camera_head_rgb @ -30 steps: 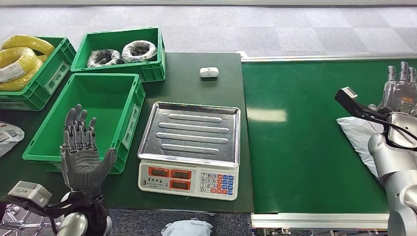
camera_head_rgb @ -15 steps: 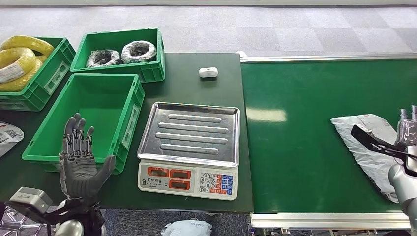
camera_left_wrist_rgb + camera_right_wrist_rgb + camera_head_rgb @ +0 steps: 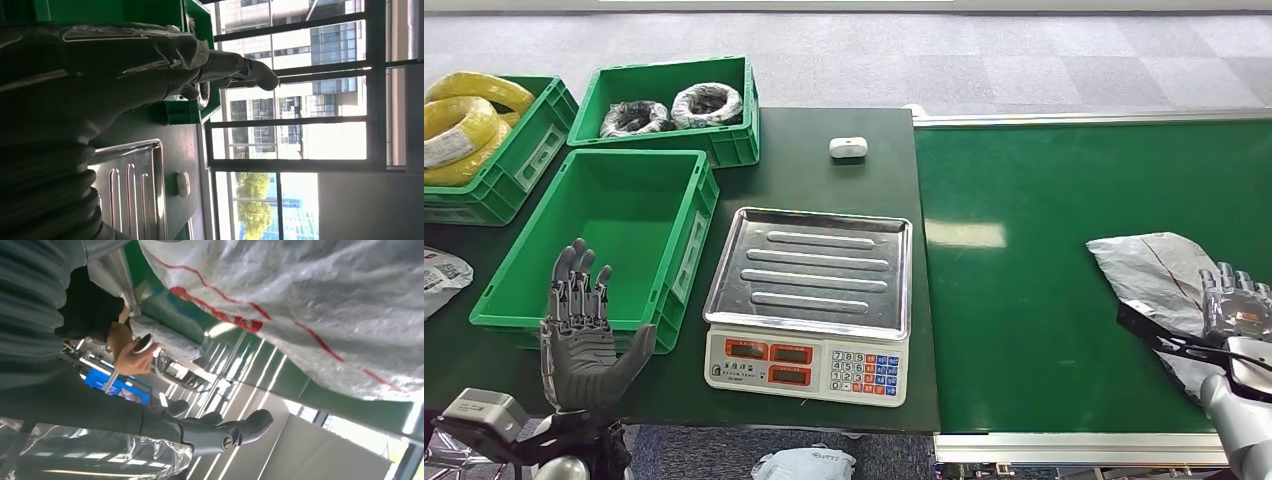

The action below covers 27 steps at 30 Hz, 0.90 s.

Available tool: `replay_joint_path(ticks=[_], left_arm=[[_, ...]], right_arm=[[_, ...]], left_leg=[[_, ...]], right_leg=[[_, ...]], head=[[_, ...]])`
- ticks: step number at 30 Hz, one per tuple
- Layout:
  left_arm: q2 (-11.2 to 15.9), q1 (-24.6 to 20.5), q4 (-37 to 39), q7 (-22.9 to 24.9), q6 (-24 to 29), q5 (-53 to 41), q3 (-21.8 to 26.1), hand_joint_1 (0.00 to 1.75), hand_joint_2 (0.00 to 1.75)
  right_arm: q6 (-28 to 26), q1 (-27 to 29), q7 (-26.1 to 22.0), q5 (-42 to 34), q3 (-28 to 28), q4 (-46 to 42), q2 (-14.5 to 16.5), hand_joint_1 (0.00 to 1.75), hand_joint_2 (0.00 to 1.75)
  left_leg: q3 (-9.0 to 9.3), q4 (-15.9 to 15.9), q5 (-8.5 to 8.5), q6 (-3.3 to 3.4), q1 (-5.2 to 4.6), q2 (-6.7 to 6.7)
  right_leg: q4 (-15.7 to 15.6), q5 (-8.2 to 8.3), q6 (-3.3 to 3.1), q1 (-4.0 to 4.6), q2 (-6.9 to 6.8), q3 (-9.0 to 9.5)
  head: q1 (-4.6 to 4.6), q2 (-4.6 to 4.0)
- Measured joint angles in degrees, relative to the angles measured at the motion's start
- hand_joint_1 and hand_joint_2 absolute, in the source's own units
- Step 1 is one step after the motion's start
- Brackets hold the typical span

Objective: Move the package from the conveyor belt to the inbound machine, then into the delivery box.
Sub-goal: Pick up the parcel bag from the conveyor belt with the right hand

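Hovering at package [image 3: 1152, 272] on conveyor belt [image 3: 1044, 300]: right hand [image 3: 1234, 305], open; left hand [image 3: 579, 335] open, empty.

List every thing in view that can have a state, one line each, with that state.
Silver-grey plastic package: lying flat on the green conveyor belt, not lifted.
Right hand: hovering at the package's right side; open.
Left hand: raised, fingers apart, holding nothing.
Steel-trayed weighing scale: tray bare.
Large green plastic crate: empty.
Rear green crate: holds two wrapped coils.
Far-left green crate: holds yellow coils.
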Motion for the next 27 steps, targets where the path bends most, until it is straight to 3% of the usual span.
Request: replay_joint_path(ticks=[6, 14, 24, 27], left_arm=[[0.2, -0.2, 0.0, 0.0, 0.0, -0.7, 0.4, 0.0, 1.75], [0.7, -0.9, 1.0, 0.0, 0.8, -1.1, 0.5, 0.0, 1.75], [0.7, 0.0, 0.8, 0.0, 1.8, -2.0, 0.8, 0.0, 1.75], [0.7, 0.0, 0.9, 0.1, 2.3, -2.3, 0.8, 0.0, 1.75]], right_arm=[[8.3, 2.4, -2.9, -3.9, 0.3, -4.0, -0.1, 0.0, 1.75], [28.0, 7.0, -16.9, -24.3, 3.7, -11.4, -3.5, 0.0, 1.75], [30.9, 5.6, -16.0, -30.5, 12.8, -16.9, -5.0, 0.0, 1.75], [35.1, 4.2, -17.8, -33.0, 15.5, -16.9, -5.8, 0.0, 1.75]], left_leg=[[0.02, 0.0, 0.0, 0.0, 0.0, 0.01], [-0.06, 0.0, -0.01, 0.01, -0.01, 0.06], [0.01, 0.0, -0.02, 0.03, -0.01, 0.13], [0.02, 0.0, -0.02, 0.03, -0.01, 0.15]], right_leg=[[0.0, 0.0, 0.0, 0.0, 0.01, -0.01], [0.0, 0.0, 0.01, -0.01, 0.03, -0.02], [0.0, 0.0, 0.01, 0.0, 0.1, 0.02], [0.0, 0.0, 0.01, -0.01, 0.11, 0.01]], head=[[-0.01, 0.0], [0.0, 0.0], [0.0, 0.0], [-0.01, 0.0]])
